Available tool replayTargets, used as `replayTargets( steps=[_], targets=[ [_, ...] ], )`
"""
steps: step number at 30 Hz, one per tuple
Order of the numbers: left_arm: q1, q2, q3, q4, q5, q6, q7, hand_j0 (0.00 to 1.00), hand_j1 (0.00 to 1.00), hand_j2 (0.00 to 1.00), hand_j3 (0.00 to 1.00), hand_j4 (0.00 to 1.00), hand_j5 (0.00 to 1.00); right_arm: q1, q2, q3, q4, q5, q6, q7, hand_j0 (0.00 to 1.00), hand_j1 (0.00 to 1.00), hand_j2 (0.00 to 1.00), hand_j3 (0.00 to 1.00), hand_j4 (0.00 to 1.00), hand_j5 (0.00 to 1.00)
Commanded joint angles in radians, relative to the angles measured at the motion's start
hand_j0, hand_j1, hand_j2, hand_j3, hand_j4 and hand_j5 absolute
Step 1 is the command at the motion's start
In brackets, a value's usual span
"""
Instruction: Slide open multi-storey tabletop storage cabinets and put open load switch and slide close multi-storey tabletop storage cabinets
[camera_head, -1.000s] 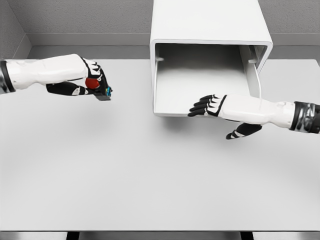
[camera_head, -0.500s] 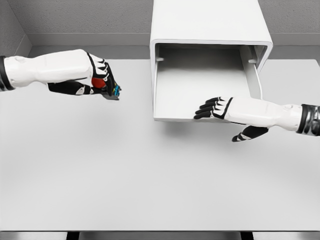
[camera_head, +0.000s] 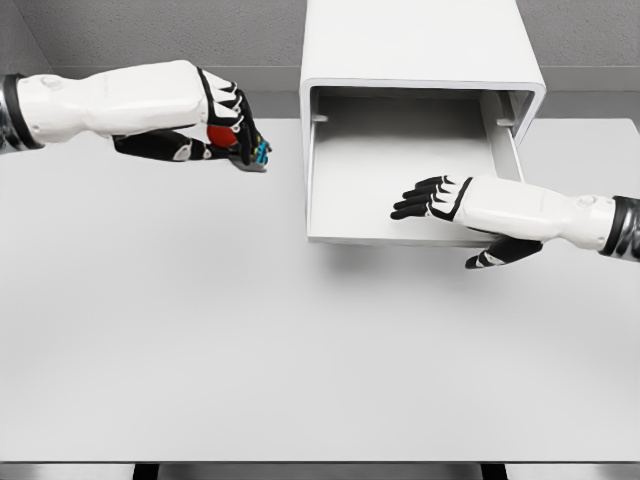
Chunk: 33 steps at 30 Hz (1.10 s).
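A white storage cabinet (camera_head: 420, 45) stands at the back of the table, with its drawer (camera_head: 400, 170) pulled out toward me and nothing inside. My left hand (camera_head: 235, 135) hovers above the table just left of the drawer, shut on the load switch (camera_head: 240, 148), a small dark part with a red knob and a blue end. My right hand (camera_head: 435, 200) reaches in from the right and lies over the drawer's front right part. Its fingers are stretched flat, the thumb hangs below the front edge, and it holds nothing.
The white table (camera_head: 300, 350) spreads wide in front of the cabinet. A grey wall (camera_head: 150, 35) runs behind it, and the table's front edge lies near the bottom of the picture.
My left hand has carried the load switch to the right and upward, closer to the drawer. My right hand has drifted slightly right and up along the drawer front.
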Motion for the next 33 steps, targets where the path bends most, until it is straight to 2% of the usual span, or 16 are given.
replayTargets(
  steps=[1, 11, 22, 24, 27, 33],
  targets=[
    [-0.002, -0.028, 0.001, 0.000, 0.006, 0.003, 0.000, 0.45, 0.45, 0.45, 0.45, 0.45, 0.45, 0.000, -0.001, -0.002, -0.002, -0.007, 0.001, -0.001, 1.00, 1.00, 1.00, 1.00, 1.00, 1.00],
    [-0.018, -0.112, -0.002, 0.005, -0.024, 0.003, -0.004, 0.45, 0.45, 0.45, 0.45, 0.45, 0.45, 0.000, -0.035, -0.005, -0.007, -0.009, 0.001, -0.001, 1.00, 1.00, 1.00, 1.00, 1.00, 1.00],
    [-0.035, -0.191, -0.005, 0.019, -0.078, 0.003, -0.006, 0.45, 0.45, 0.45, 0.45, 0.45, 0.45, 0.000, -0.038, -0.008, -0.013, -0.010, 0.001, -0.005, 1.00, 1.00, 1.00, 1.00, 1.00, 1.00],
    [-0.071, -0.197, -0.053, 0.023, -0.076, 0.003, -0.006, 0.45, 0.45, 0.45, 0.45, 0.45, 0.45, 0.000, -0.036, -0.007, -0.013, -0.010, 0.001, -0.005, 1.00, 1.00, 1.00, 1.00, 1.00, 1.00],
    [-0.080, -0.218, -0.054, 0.036, -0.078, 0.003, -0.006, 0.45, 0.45, 0.45, 0.45, 0.45, 0.45, 0.000, -0.036, -0.007, -0.013, -0.010, 0.001, -0.005, 1.00, 1.00, 1.00, 1.00, 1.00, 1.00],
    [-0.144, -0.281, -0.146, 0.117, -0.080, 0.003, -0.006, 0.45, 0.45, 0.45, 0.45, 0.45, 0.45, 0.000, -0.036, -0.008, -0.013, -0.010, 0.001, -0.005, 1.00, 1.00, 1.00, 1.00, 1.00, 1.00]
  ],
)
